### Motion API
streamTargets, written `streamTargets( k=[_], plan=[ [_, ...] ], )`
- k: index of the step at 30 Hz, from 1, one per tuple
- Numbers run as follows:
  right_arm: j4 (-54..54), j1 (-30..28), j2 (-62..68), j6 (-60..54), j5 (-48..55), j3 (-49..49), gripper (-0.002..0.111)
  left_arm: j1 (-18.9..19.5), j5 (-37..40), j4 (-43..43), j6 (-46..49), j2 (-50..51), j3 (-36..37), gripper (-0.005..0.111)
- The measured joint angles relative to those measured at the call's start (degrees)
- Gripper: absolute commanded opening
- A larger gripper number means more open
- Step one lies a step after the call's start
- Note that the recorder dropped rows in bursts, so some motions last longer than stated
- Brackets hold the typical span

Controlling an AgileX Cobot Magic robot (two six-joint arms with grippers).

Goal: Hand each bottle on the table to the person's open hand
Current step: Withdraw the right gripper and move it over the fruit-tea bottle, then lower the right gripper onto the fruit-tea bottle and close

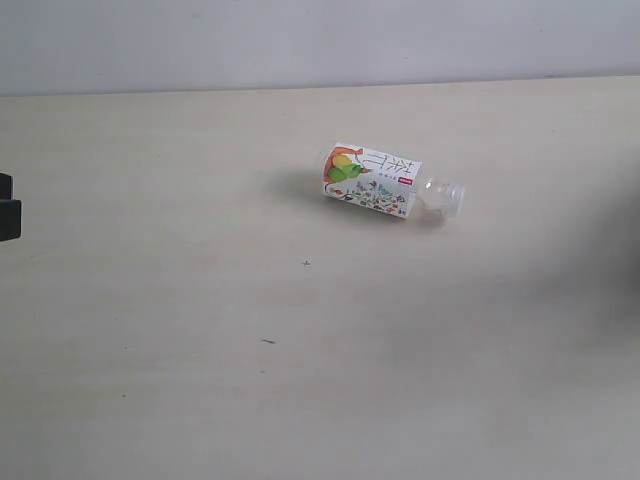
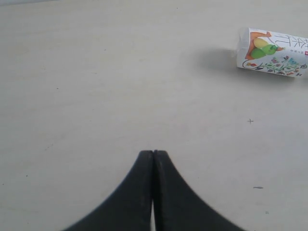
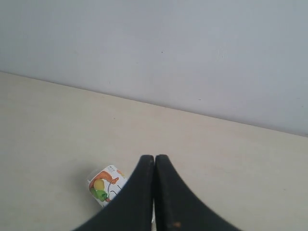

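Note:
One clear bottle (image 1: 380, 183) with a white label showing yellow-green fruit lies on its side on the pale beige table (image 1: 200, 300), its neck pointing right. The left wrist view shows its labelled end (image 2: 272, 52), well away from my left gripper (image 2: 153, 153), which is shut and empty above bare tabletop. My right gripper (image 3: 154, 157) is shut with nothing between its fingers; the bottle (image 3: 107, 184) lies below and behind it, partly hidden by the fingers. No person's hand is in view.
A dark part of the left arm (image 1: 8, 210) shows at the left edge of the exterior view. A grey wall (image 1: 320, 40) runs behind the table's far edge. Tiny dark specks (image 1: 306, 263) mark the tabletop.

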Motion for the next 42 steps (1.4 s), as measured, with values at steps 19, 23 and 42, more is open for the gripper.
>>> streamTargets(
  k=[19, 23, 42],
  plan=[
    [0.1, 0.0, 0.0, 0.0, 0.3, 0.0, 0.000, 0.0, 0.0, 0.0, 0.0, 0.0, 0.0, 0.000],
    [0.1, 0.0, 1.1, -1.7, 2.8, 0.0, 0.000, 0.0, 0.0, 0.0, 0.0, 0.0, 0.0, 0.000],
    [-14.2, 8.4, 35.5, -6.9, 36.2, -33.6, 0.000, 0.0, 0.0, 0.0, 0.0, 0.0, 0.0, 0.000]
  ],
)
